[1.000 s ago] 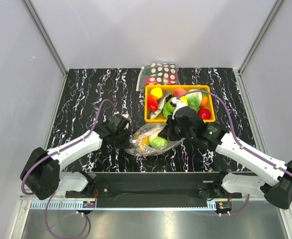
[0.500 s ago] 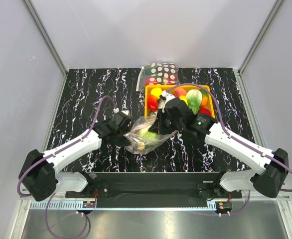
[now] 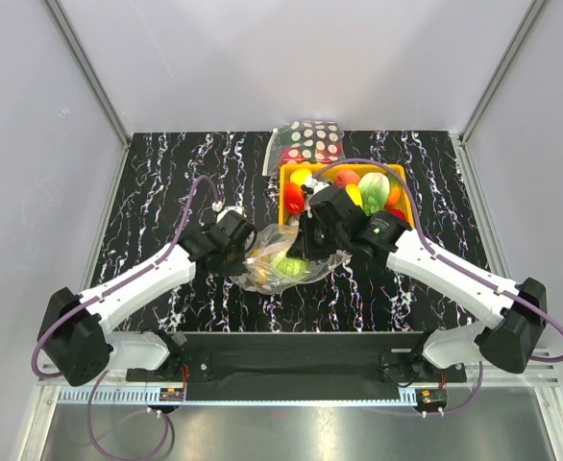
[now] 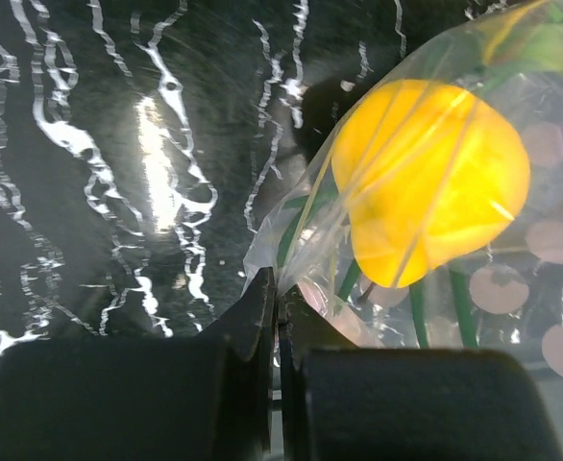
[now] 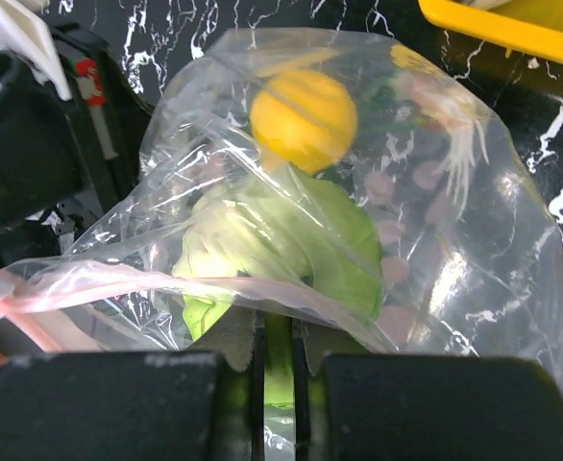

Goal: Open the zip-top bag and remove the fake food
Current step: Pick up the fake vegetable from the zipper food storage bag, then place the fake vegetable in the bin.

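The zip-top bag [image 3: 280, 267] is a crinkly see-through bag with a pink zip strip [image 5: 89, 283], held between both grippers just above the table. Inside it are fake food pieces: a green leafy vegetable [image 5: 291, 240] and a round yellow fruit [image 5: 303, 120], which also shows in the left wrist view [image 4: 430, 182]. My left gripper [image 3: 248, 252] is shut on the bag's left edge [image 4: 280, 293]. My right gripper [image 3: 310, 252] is shut on the bag's plastic at the zip strip [image 5: 278, 322].
An orange-yellow tray [image 3: 282, 213] with several toy fruits and vegetables stands just behind the bag; its corner shows in the right wrist view [image 5: 512, 24]. A polka-dot bag [image 3: 305, 144] lies behind the tray. The table is black marble-patterned, with white walls around it.
My right gripper has moved left and away from the bases with the bag's zip edge. The bag has shifted left and bunched between the grippers. My left gripper rose slightly.
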`<state>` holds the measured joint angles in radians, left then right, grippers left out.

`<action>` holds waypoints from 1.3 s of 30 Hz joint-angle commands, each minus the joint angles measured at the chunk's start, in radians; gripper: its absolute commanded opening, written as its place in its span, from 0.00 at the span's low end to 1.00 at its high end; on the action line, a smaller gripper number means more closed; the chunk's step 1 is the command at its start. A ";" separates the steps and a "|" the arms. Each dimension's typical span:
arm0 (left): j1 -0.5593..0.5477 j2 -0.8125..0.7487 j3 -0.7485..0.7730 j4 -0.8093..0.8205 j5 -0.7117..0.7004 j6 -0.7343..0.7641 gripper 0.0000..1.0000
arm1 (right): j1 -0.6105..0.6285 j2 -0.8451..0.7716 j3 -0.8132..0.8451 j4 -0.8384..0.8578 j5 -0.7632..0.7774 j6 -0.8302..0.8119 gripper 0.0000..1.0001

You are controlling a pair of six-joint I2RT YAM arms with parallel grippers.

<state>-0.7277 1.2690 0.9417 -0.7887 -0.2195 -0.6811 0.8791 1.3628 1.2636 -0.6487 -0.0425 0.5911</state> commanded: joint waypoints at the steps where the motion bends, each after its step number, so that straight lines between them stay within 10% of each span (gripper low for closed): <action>1: -0.004 -0.033 0.023 -0.035 -0.086 0.000 0.00 | 0.012 -0.024 0.065 -0.006 0.021 -0.013 0.00; 18: 0.094 0.004 -0.118 0.046 0.006 0.043 0.00 | 0.009 -0.195 0.140 -0.310 -0.128 -0.037 0.00; 26: 0.201 -0.023 -0.146 0.062 0.057 0.095 0.00 | -0.015 -0.234 0.269 -0.486 0.038 -0.129 0.00; 39: 0.307 -0.115 -0.155 0.011 0.091 0.137 0.00 | -0.276 -0.068 0.419 -0.330 -0.080 -0.266 0.00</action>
<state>-0.4431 1.1923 0.7937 -0.7700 -0.1455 -0.5709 0.6727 1.2629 1.6199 -1.0794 -0.0517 0.3767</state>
